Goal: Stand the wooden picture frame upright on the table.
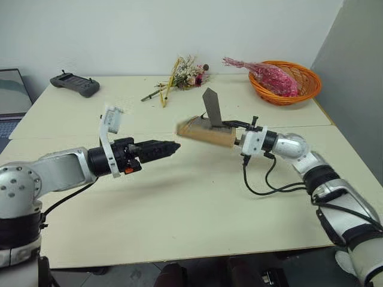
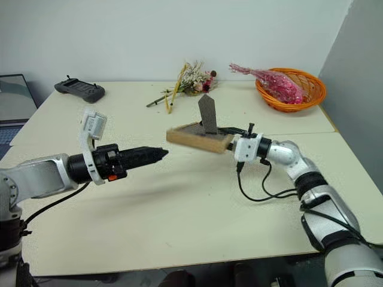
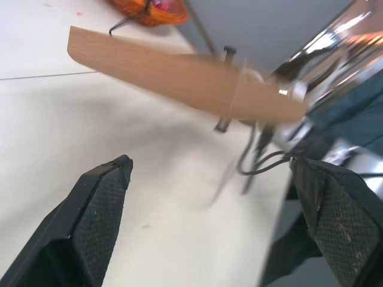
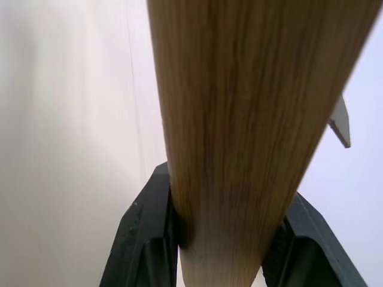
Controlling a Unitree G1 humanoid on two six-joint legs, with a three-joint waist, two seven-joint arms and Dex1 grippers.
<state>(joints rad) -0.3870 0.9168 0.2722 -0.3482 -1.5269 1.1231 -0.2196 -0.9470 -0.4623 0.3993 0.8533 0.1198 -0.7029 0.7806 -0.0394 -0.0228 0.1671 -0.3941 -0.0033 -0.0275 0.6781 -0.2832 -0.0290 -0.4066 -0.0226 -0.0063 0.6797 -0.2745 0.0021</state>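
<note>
The wooden picture frame (image 1: 206,133) hangs above the table (image 1: 179,203), lying roughly flat with its dark back panel upward. Its dark easel flap (image 1: 212,107) stands up from the back. My right gripper (image 1: 237,139) is shut on the frame's right edge; in the right wrist view its black fingers (image 4: 149,230) clamp the light wood border (image 4: 239,119) from both sides. My left gripper (image 1: 169,147) points toward the frame's left end, a short gap away from it. In the left wrist view its fingers (image 3: 102,203) stand wide open with nothing between them, and the frame (image 3: 179,78) is ahead.
An orange basket (image 1: 299,75) holding pink flowers sits at the far right corner. A dried flower bunch (image 1: 185,75) lies at the far middle, a black controller (image 1: 75,84) far left, a laptop (image 1: 12,98) at the left edge. A black cable (image 1: 263,188) loops below the right wrist.
</note>
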